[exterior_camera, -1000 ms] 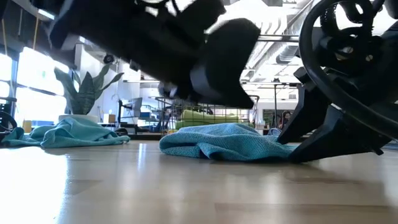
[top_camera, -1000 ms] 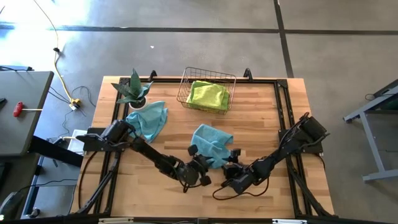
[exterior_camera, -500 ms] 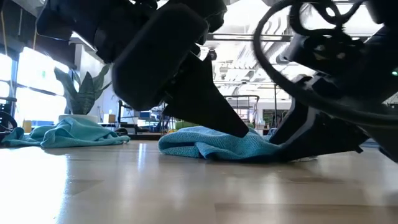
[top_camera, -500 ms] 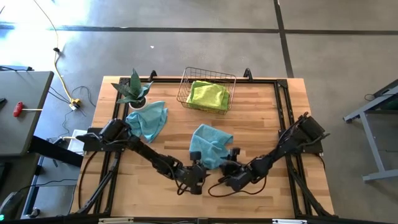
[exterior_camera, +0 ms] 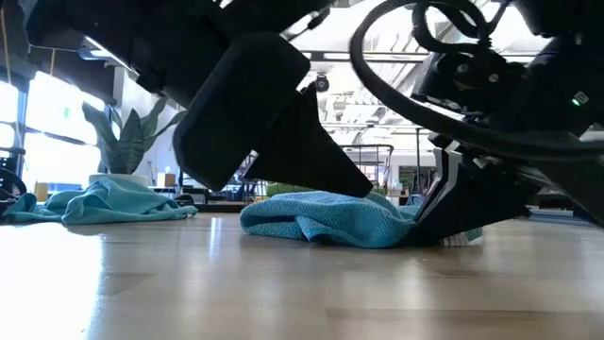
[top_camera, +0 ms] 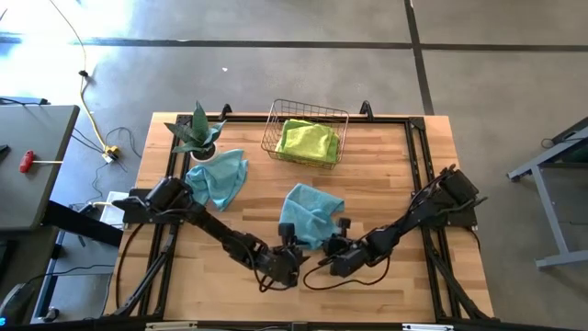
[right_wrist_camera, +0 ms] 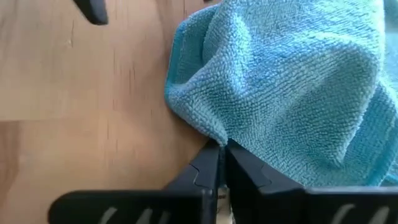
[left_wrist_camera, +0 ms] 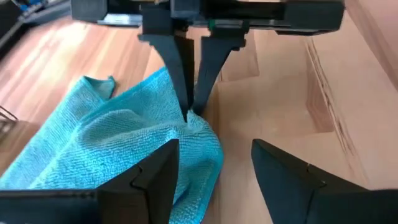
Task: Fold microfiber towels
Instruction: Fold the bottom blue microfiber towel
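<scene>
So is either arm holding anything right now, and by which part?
The right gripper is shut on the middle teal towel, pinching its near edge. The left gripper is open beside it, holding nothing.

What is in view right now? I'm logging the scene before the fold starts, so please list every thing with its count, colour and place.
teal towels: 2; one crumpled mid-table, one crumpled beside the plant
green towel: 1, lime, in the basket
basket: 1, wire, far edge of the table
plant: 1, green in a white pot, far left corner
table: 1, light wood with a black frame
screwdriver: 1, red handle, on the grey side table at left
left gripper: open, at the mid-table towel's near edge
right gripper: shut on that towel's edge
</scene>
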`<state>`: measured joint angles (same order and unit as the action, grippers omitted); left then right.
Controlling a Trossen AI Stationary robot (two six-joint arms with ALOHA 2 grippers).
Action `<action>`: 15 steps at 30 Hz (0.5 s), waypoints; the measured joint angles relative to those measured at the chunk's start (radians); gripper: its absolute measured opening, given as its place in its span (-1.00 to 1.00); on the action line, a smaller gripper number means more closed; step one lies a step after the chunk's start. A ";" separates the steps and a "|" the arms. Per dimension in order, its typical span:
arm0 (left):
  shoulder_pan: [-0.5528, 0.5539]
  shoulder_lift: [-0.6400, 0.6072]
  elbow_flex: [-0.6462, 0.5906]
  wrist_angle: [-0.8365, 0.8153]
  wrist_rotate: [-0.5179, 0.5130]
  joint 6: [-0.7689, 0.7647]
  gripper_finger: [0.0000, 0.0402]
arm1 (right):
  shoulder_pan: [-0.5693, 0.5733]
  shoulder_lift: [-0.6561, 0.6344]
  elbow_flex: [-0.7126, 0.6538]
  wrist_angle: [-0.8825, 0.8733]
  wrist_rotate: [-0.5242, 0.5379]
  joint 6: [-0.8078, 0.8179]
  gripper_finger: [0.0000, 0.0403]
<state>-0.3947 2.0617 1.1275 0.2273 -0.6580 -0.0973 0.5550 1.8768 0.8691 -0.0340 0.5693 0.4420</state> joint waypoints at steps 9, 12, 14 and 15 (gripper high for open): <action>-0.038 0.000 0.000 0.042 -0.098 0.018 -0.04 | -0.085 -0.069 0.074 -0.070 -0.222 0.077 -0.98; -0.046 0.000 0.000 0.054 -0.127 0.044 -0.04 | -0.115 -0.071 0.096 -0.075 -0.252 0.078 -0.99; -0.051 0.000 0.000 0.073 -0.152 0.078 -0.04 | -0.136 -0.071 0.109 -0.081 -0.298 0.087 -0.99; -0.053 0.000 0.000 0.081 -0.171 0.097 -0.04 | -0.149 -0.071 0.114 -0.082 -0.325 0.099 -0.99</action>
<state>-0.4481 2.0621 1.1271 0.3085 -0.8294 0.0001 0.4064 1.8057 0.9827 -0.1162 0.2443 0.5408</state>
